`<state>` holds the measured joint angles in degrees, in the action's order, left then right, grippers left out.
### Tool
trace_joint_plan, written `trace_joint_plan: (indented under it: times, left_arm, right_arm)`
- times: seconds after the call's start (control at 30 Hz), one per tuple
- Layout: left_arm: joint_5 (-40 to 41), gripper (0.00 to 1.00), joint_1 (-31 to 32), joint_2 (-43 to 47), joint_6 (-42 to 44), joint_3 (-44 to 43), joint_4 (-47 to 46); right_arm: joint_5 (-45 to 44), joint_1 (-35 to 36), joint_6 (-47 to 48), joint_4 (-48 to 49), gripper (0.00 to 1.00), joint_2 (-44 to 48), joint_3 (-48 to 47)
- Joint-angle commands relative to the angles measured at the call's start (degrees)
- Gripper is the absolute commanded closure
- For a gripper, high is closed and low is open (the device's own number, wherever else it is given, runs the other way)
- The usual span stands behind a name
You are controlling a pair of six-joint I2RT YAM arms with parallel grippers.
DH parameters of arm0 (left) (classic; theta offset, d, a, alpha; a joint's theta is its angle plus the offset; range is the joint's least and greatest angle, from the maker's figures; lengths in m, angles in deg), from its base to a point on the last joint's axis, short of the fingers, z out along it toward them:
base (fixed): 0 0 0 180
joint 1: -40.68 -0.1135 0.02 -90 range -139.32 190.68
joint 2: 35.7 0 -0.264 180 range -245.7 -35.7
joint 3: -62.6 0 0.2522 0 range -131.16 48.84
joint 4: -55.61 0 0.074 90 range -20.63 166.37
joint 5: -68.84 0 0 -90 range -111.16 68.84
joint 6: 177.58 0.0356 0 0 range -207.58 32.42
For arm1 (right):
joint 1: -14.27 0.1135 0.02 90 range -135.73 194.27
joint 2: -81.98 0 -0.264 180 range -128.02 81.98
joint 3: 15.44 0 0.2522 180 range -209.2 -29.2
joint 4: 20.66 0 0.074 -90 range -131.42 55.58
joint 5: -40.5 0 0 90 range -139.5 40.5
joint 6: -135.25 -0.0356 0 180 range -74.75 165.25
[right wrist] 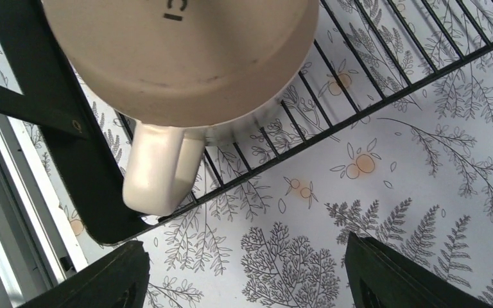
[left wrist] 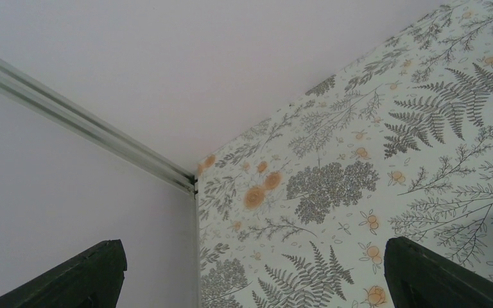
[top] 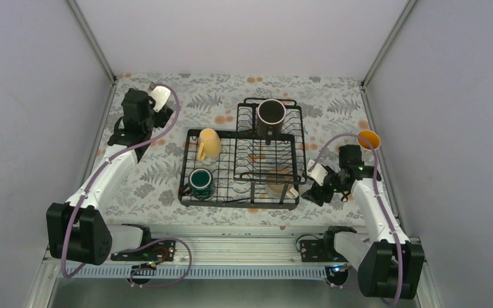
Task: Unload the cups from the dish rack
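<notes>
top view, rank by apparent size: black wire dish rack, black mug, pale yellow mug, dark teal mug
1. black wire dish rack
2. black mug, possibly nearer the camera, so unsure
3. pale yellow mug and dark teal mug look alike; not ranked

Dish rack (top: 183,168): black wire, centre frame, with a raised basket at its upper right.
Black mug (top: 271,114): upright in the raised basket, mouth up.
Pale yellow mug (top: 209,144): tipped over, rack's upper left.
Teal mug (top: 200,183): upside down, rack's lower left.
Cream mug (right wrist: 180,51): rack's lower right, flat base showing, handle by the rim.
White mug (top: 369,138): orange inside, outside the rack, right of frame.
</notes>
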<state>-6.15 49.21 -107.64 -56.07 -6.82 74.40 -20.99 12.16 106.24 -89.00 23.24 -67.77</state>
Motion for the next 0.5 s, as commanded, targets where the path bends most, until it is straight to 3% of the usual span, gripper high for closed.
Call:
trace_joint_plan:
  times: [0.0,0.2,0.33,0.47]
  left_arm:
    - [1.30,0.00,0.27,-0.07,-0.04,-1.84,-0.12]
    - [2.23,0.00,0.33,0.23,0.64,-1.47,-0.16]
    - [2.36,0.00,0.34,0.51,0.70,-1.07,-0.50]
    - [2.89,0.00,0.40,0.27,0.75,-0.88,-0.66]
  right_arm:
    - [5.01,-0.12,2.24,1.82,0.20,2.48,2.35]
    - [3.47,-2.50,6.13,1.00,0.19,5.17,4.12]
    - [7.79,-7.26,16.38,-3.58,0.21,7.95,5.13]
    - [7.82,-9.37,17.31,-2.80,0.20,12.03,6.48]
